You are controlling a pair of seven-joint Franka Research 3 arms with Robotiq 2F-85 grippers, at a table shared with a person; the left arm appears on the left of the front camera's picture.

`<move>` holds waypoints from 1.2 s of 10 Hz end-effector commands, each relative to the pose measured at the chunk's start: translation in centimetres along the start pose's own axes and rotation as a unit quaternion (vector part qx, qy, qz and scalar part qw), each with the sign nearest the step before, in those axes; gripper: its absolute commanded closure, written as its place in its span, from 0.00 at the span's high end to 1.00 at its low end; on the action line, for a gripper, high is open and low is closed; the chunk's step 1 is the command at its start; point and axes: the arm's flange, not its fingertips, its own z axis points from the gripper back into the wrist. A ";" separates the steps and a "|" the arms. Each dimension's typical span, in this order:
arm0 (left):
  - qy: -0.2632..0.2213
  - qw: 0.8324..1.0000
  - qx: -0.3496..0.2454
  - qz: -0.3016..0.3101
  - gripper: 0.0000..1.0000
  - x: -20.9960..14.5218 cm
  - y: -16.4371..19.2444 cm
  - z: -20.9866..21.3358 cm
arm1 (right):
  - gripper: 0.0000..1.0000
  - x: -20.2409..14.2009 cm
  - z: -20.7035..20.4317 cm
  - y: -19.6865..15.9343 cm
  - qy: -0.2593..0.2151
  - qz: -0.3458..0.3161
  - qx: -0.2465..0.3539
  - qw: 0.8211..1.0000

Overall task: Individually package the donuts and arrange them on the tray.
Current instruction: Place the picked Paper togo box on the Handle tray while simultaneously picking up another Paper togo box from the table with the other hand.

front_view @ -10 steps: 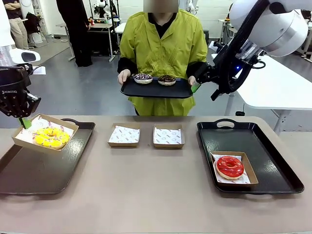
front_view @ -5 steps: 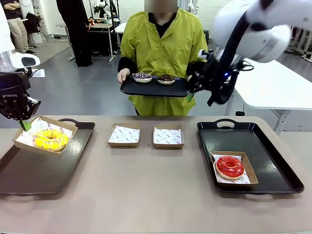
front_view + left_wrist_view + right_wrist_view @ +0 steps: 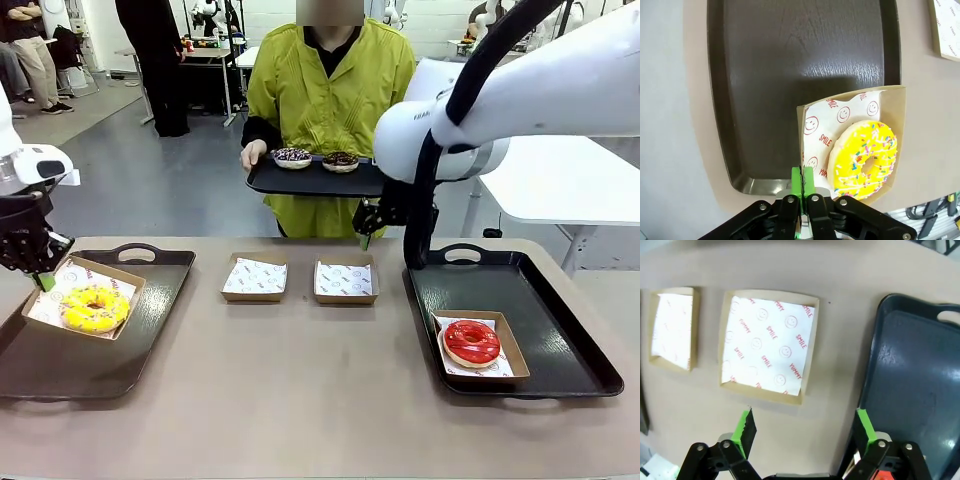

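Two robot hands share the counter (image 3: 300,420). The left hand (image 3: 802,175) pinches the rim of the cardboard box (image 3: 820,120) carrying the yellow donut (image 3: 863,159), over the left tray's (image 3: 790,50) edge. The right hand (image 3: 804,417), spread wide, hovers just beside a paper-lined box (image 3: 767,345). The red donut (image 3: 471,341) sits boxed on the right tray (image 3: 560,320); a person holds a third tray (image 3: 310,182) bearing the purple-sprinkled donut (image 3: 293,157) and the chocolate donut (image 3: 341,160).

Glossy red donut (image 3: 471,342), matt cardboard box (image 3: 900,125), shiny black tray (image 3: 470,285)
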 end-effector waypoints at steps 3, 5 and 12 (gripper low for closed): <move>-0.035 0.999 0.006 -0.007 0.01 -1.0 0.7 -2.2 | 1.00 1.0 -4.2 0.6 -0.004 0.006 0.005 1.000; -0.020 1.000 0.004 -0.007 0.01 -0.9 0.5 -3.4 | 1.00 1.2 -5.3 0.8 -0.006 0.013 0.015 1.000; 0.003 1.000 -0.006 -0.012 0.01 -0.7 -0.3 -5.8 | 1.00 2.6 -8.5 0.8 -0.001 0.016 0.009 1.000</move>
